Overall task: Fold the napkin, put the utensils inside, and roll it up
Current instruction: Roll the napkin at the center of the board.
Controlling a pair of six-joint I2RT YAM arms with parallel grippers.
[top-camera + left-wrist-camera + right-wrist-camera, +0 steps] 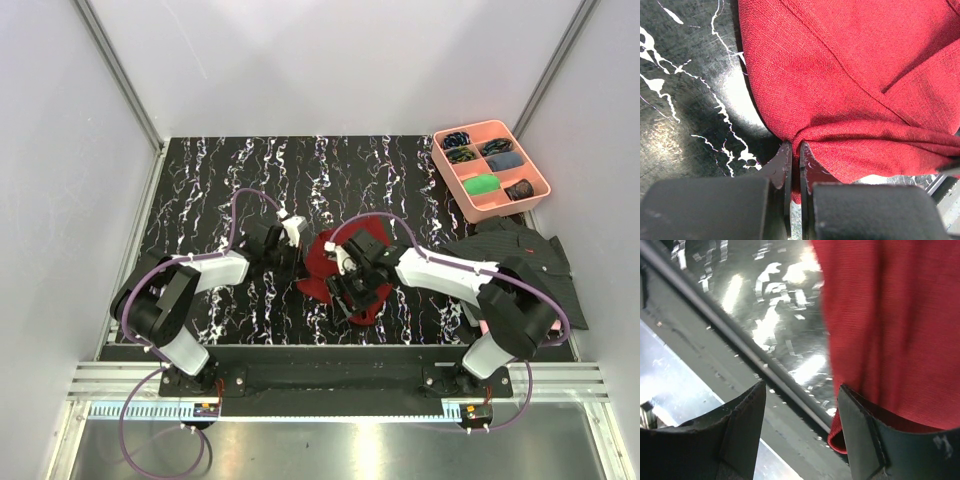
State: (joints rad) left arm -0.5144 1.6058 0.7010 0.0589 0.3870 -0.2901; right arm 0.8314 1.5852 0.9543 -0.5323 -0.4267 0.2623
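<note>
The maroon napkin (322, 258) lies bunched and partly folded on the black marbled table between my two grippers. My left gripper (296, 260) is at its left edge; in the left wrist view the gripper (795, 150) is shut, pinching a gathered fold of the napkin (850, 75). My right gripper (346, 290) is over the napkin's near part. In the right wrist view the gripper (802, 390) is open and holds nothing, and the napkin (890, 315) hangs along its right finger (860, 435). The fork and spoon are not in view.
A pink compartment tray (452, 185) with small items stands at the back right. A dark striped shirt (525, 255) lies at the right edge under the right arm. The table's front edge rail (735, 335) runs just below my right gripper.
</note>
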